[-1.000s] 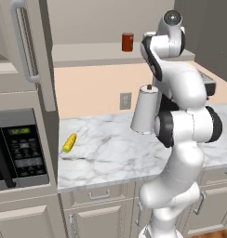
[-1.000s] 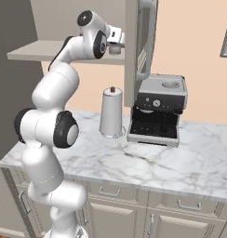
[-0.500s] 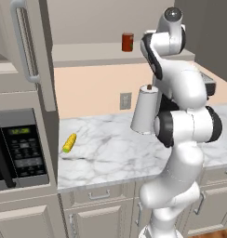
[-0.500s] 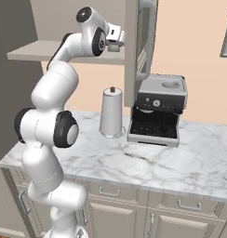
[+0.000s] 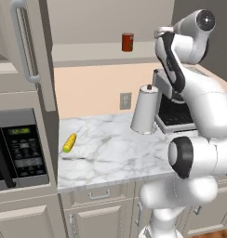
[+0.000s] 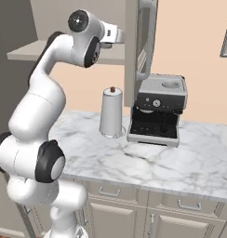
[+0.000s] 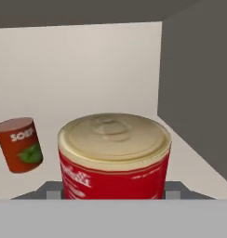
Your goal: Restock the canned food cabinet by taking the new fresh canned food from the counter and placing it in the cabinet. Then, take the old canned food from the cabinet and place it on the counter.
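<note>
2 cans, old canned food (image 7: pixel 114 158) and new fresh canned food (image 7: pixel 20 144), inside cabinet (image 7: pixel 87 69).

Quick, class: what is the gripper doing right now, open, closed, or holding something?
Gripper: it seems shut on the can with the pale lid, which sits right between the fingers inside the cabinet; the fingertips themselves are hidden.

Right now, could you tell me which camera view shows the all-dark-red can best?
The hand view: the dark red can is large enough to read its label, beside the pale-lidded can. The left base view gives it small, upright on the cabinet shelf. The right base view has the arm across that shelf.
</note>
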